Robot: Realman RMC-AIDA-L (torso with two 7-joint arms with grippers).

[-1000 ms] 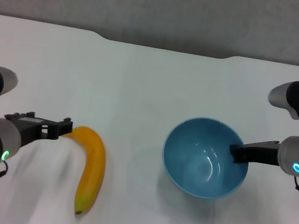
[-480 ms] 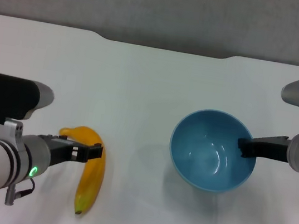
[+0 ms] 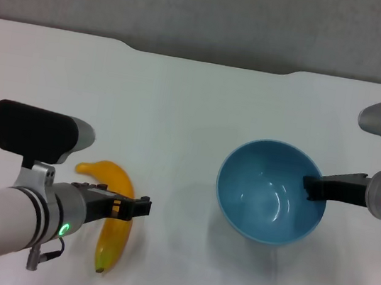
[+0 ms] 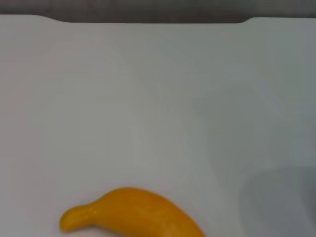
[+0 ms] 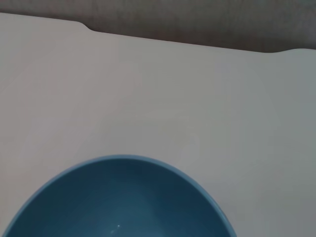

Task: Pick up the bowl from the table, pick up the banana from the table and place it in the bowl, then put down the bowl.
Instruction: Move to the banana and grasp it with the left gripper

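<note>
The light blue bowl (image 3: 271, 192) hangs a little above the white table (image 3: 180, 112) at the right, with its shadow under it. My right gripper (image 3: 310, 186) is shut on the bowl's right rim. The bowl's inside also fills the lower part of the right wrist view (image 5: 118, 197). The yellow-orange banana (image 3: 113, 233) lies on the table at the front left, stem end to the far left. My left gripper (image 3: 142, 206) reaches across the banana's middle, its tip just past the right side. The left wrist view shows the banana's stem end (image 4: 133, 213) at the picture's lower edge.
The table's far edge has a shallow notch (image 3: 210, 61) with a grey wall behind it. Bare white tabletop lies between the banana and the bowl and across the far half.
My left arm has swung right, from beside the banana's stem end to across its middle. The bowl rose and shifted slightly right with my right gripper, then held still.
</note>
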